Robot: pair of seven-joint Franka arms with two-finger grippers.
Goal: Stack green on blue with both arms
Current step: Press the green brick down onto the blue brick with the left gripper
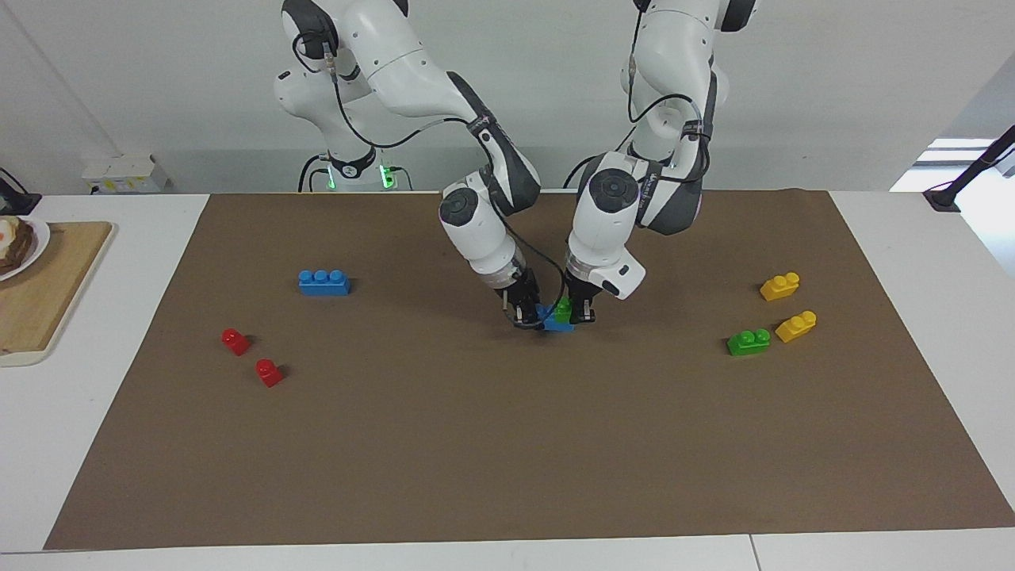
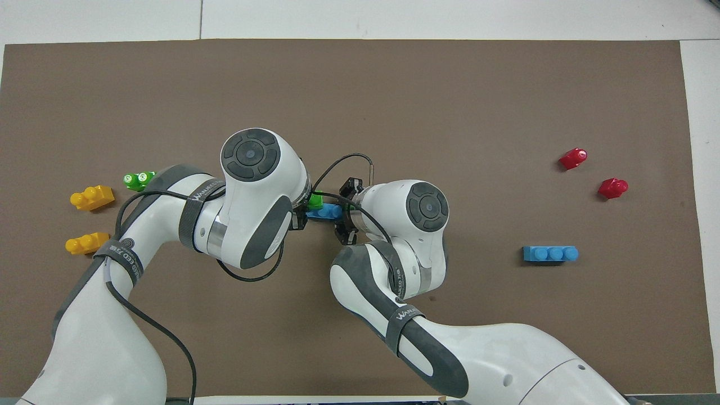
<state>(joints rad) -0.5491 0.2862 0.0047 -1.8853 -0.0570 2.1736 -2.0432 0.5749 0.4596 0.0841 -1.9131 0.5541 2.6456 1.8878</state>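
At the middle of the brown mat, a green brick is held just above a blue brick, at the blue brick's end toward the left arm. My left gripper is shut on the green brick. From the other end, my right gripper is shut on the blue brick. In the overhead view the left gripper is mostly hidden under its own wrist. The right gripper shows beside the blue brick.
A second blue brick and two red bricks lie toward the right arm's end. Another green brick and two yellow bricks lie toward the left arm's end. A wooden board rests off the mat.
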